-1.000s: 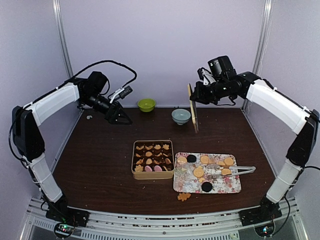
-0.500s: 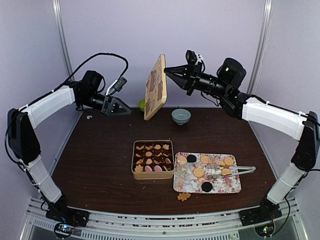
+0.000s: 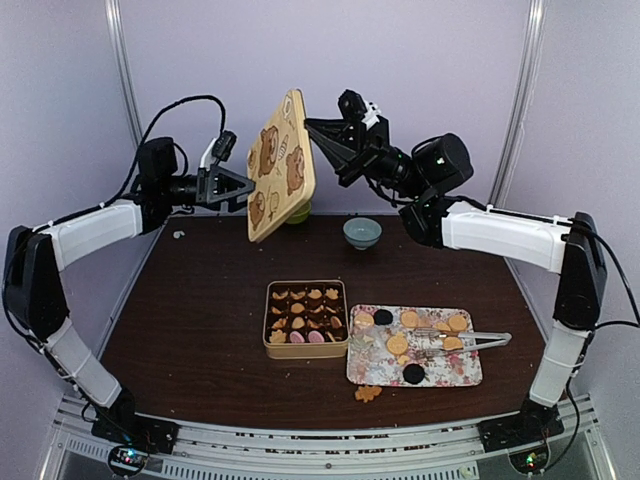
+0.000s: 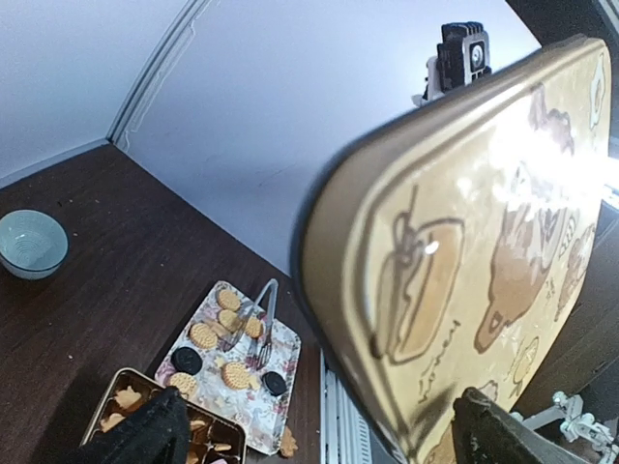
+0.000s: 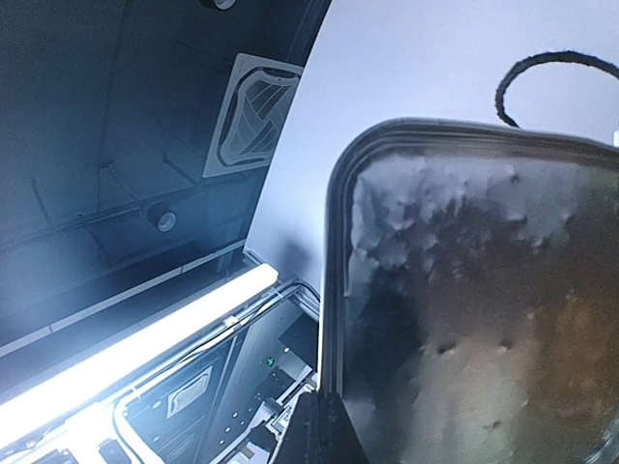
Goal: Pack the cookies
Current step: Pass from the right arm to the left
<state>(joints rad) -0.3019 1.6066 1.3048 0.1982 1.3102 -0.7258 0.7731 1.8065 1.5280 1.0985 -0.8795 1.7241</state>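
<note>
The right gripper (image 3: pixel 311 127) pinches the tan bear-printed metal tin lid (image 3: pixel 280 165), seemingly by its edge; the left gripper (image 3: pixel 247 190) gapes facing it (printed side).

tin lid (image 3: pixel 281 165): tan, brown bear drawings
tray (image 3: pixel 452 373): pink floral print
cookies (image 3: pixel 409 319): orange-tan, black, pink
worktop (image 3: pixel 200 310): dark brown

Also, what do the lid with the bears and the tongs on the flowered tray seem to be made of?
The lid looks like thin tin-plate, glossy and printed outside: strong glare in the left wrist view, a mirror-like dimpled inside in the right wrist view. The tongs look like bare silvery metal, probably steel, but too small to be sure.
</note>
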